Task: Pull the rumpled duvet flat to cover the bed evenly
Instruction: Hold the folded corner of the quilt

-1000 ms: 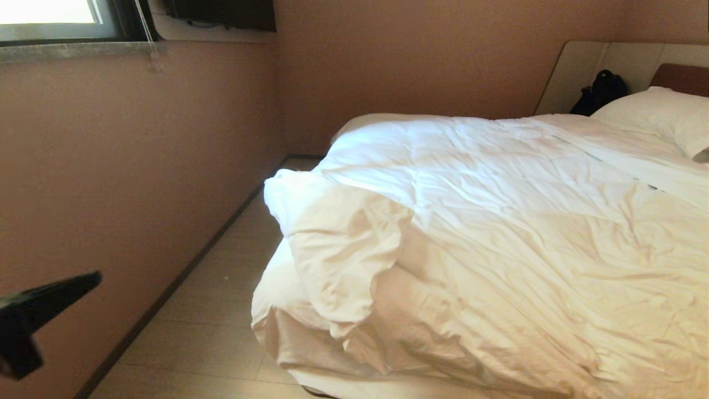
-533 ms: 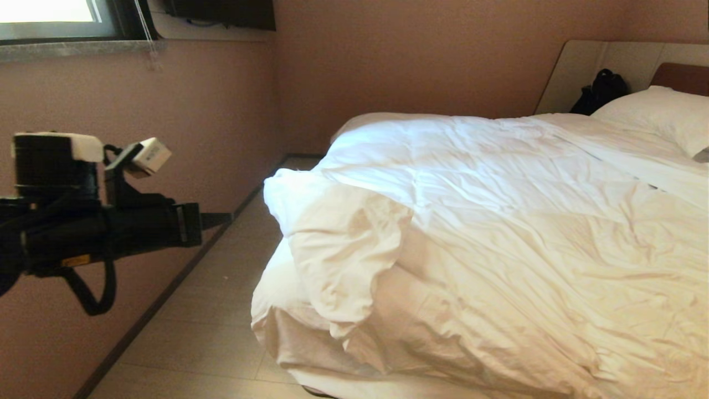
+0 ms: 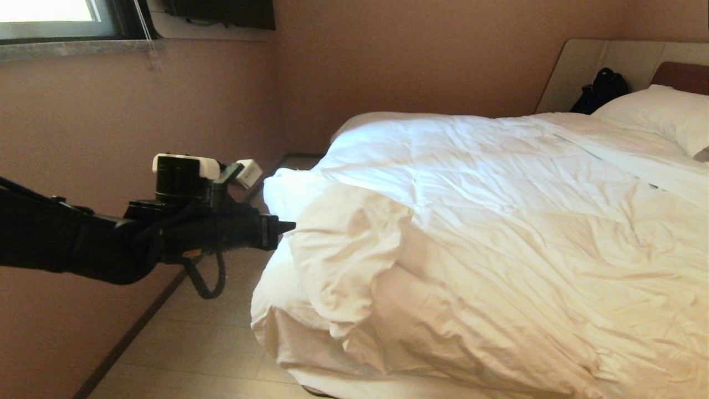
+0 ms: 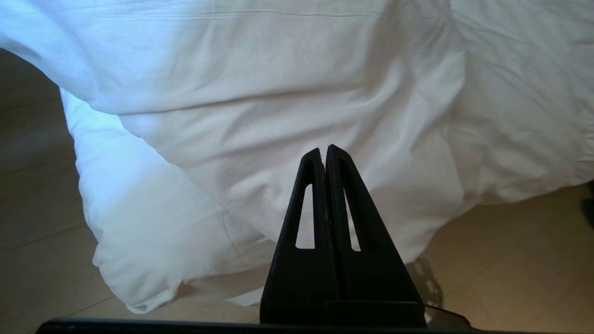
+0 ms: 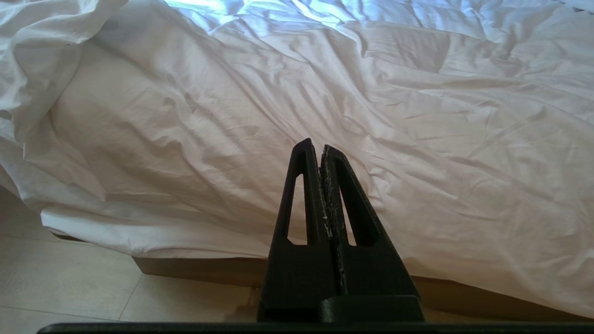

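Wall [image 3: 111,138] and a strip of tiled floor [image 3: 199,343] lay to the left of the left gripper [image 3: 288,226], the open room on that side running in a narrow aisle between the baseboard and the bed [image 3: 316,392]. A second earlier only a dark tip of the arm had shown at the picture's left edge; half a second earlier the gripper had hung out over the aisle, well apart from the bedding; now it had reached rightward until its tip stood just at the folded-back corner of the duvet [image 3: 471,221], whether touching could not be told. Its fingers [image 4: 325,160] were pressed together with nothing between them, pointing level at the hanging cloth. The duvet itself had not shifted. Right of the gripper it lay rumpled over the bed, its near left corner turned back on itself in a puffy flap, its lower edge drooping over the mattress corner toward the floor. Farther right its wrinkled surface ran on to a pillow [image 3: 659,113] by the headboard [image 3: 684,76], with a black bag [image 3: 601,88] beside. The right gripper [image 5: 320,148], likewise closed and empty, hung low before the bed's near edge, where the dark base [image 5: 195,269] showed under the duvet's hem.
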Tool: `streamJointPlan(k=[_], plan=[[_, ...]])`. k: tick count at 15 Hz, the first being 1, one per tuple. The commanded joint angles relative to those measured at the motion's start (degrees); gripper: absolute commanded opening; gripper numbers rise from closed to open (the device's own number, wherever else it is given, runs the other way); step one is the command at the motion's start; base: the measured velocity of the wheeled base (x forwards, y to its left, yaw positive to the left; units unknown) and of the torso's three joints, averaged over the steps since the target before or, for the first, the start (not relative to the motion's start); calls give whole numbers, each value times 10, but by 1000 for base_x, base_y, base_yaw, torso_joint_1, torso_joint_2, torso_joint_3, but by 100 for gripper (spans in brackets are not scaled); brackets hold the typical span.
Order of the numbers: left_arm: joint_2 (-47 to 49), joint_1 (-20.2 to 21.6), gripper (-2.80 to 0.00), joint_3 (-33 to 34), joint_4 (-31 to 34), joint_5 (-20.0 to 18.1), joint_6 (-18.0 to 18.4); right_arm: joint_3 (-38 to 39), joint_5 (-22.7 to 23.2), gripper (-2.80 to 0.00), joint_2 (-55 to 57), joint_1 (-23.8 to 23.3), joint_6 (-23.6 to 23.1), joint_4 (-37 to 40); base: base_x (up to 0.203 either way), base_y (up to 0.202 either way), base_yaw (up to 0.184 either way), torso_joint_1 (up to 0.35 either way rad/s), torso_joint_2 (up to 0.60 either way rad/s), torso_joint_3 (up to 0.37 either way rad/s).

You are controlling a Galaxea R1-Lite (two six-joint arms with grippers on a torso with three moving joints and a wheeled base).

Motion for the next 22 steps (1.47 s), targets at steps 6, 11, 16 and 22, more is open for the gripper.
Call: streamJointPlan(k=[6, 11, 16, 22], plan=[[37, -68, -280, -33, -2, 99, -1, 0, 0, -280, 0, 0, 0, 0, 0, 0, 0, 0, 0, 0], [46, -128, -280, -36, -20, 191, -6, 0, 0, -280, 0, 0, 0, 0, 0, 0, 0, 0, 0, 0], [96, -216, -280, -68, -60, 299, -5, 0, 0, -280, 0, 0, 0, 0, 0, 0, 0, 0, 0, 0], [143, -255, -280, -98, -76, 332, -3, 0, 0, -280, 0, 0, 0, 0, 0, 0, 0, 0, 0, 0]])
